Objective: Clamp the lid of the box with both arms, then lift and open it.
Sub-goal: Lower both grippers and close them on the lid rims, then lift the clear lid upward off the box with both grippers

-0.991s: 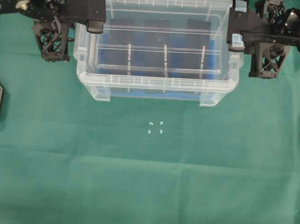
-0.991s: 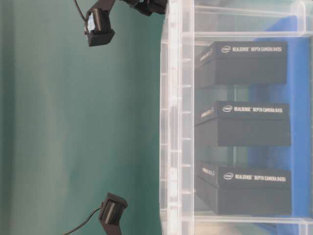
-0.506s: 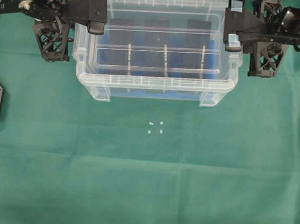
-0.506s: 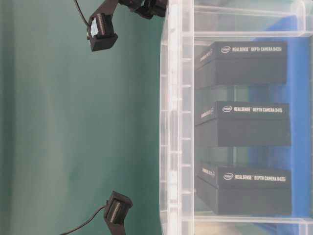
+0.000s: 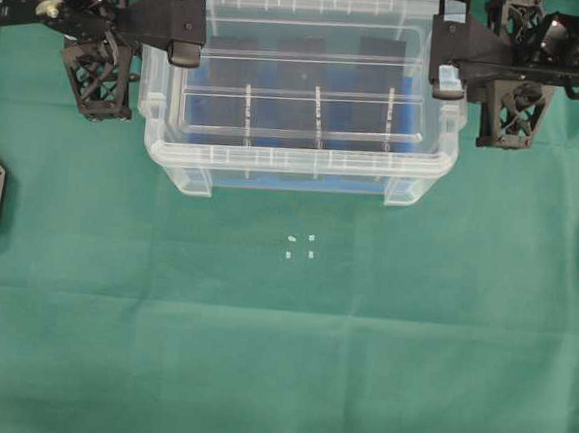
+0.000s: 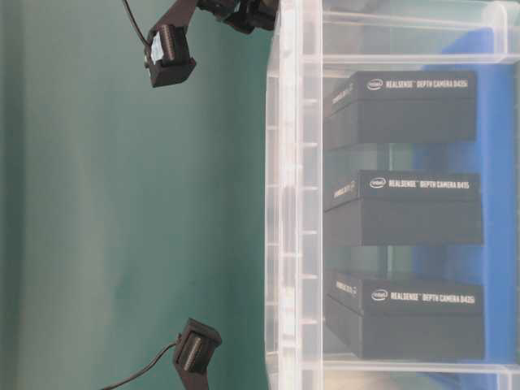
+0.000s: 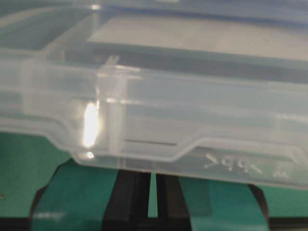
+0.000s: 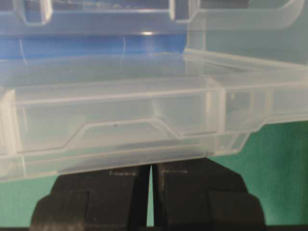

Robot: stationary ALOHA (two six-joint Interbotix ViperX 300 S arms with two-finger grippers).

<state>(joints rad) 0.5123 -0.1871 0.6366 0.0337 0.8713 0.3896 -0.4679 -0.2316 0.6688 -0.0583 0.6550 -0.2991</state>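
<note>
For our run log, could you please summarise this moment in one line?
left end effector: nearly shut, tips hidden behind lid | right end effector: same | lid: covering box

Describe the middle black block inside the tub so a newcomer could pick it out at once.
Find the clear box at the far edge of the green cloth. Three black blocks stand in a row on its blue base. The middle black block is the only one with a black block on each side.
</note>
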